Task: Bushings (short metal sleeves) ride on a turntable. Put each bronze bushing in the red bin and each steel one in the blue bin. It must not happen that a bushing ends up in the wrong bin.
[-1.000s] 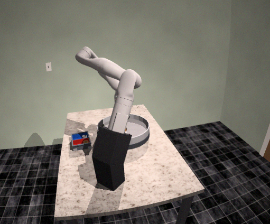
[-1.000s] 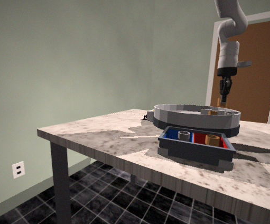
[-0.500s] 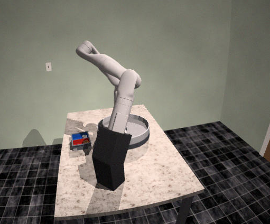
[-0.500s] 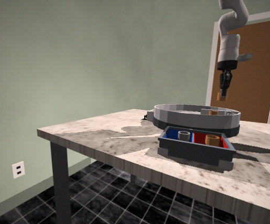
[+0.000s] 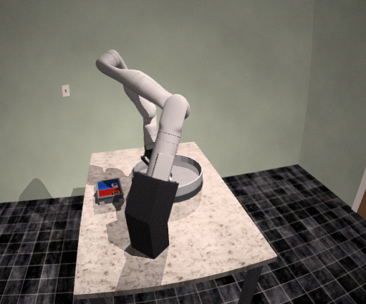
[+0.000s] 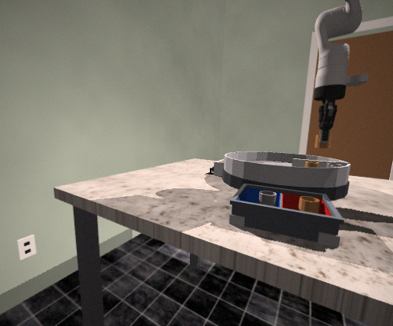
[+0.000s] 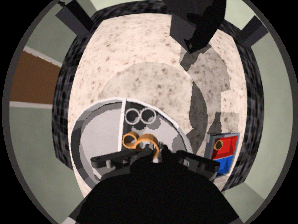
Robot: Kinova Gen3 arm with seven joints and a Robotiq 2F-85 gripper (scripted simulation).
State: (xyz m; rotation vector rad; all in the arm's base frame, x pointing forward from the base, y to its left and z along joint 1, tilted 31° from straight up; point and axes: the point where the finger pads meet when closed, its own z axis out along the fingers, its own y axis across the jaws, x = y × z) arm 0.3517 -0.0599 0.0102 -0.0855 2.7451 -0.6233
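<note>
My gripper point(image 6: 324, 139) is shut on a bronze bushing point(image 6: 318, 141) point(image 7: 146, 136) and holds it above the turntable point(image 5: 190, 187) point(image 6: 279, 175) point(image 7: 95, 140). Another bronze bushing point(image 6: 311, 164) point(image 7: 124, 141) stands on the turntable. Beside it are two steel bushings, next to each other. The red bin point(image 5: 104, 193) point(image 6: 290, 198) point(image 7: 228, 145) has a bronze bushing point(image 5: 116, 192) point(image 6: 309, 204) point(image 7: 218, 145) in it. The blue bin point(image 5: 103, 185) point(image 6: 250, 194) point(image 7: 223, 166) has a steel bushing point(image 5: 114, 185) point(image 6: 268, 197) in it. The gripper shows in the top view.
Both bins are halves of one dark tray point(image 5: 110, 199) point(image 6: 283, 221) on the table point(image 5: 210, 229) point(image 6: 133, 204) point(image 7: 150, 40), beside the turntable. The turntable has a raised rim, and a pale straight bar point(image 7: 123, 120) stands across it beside the bushings.
</note>
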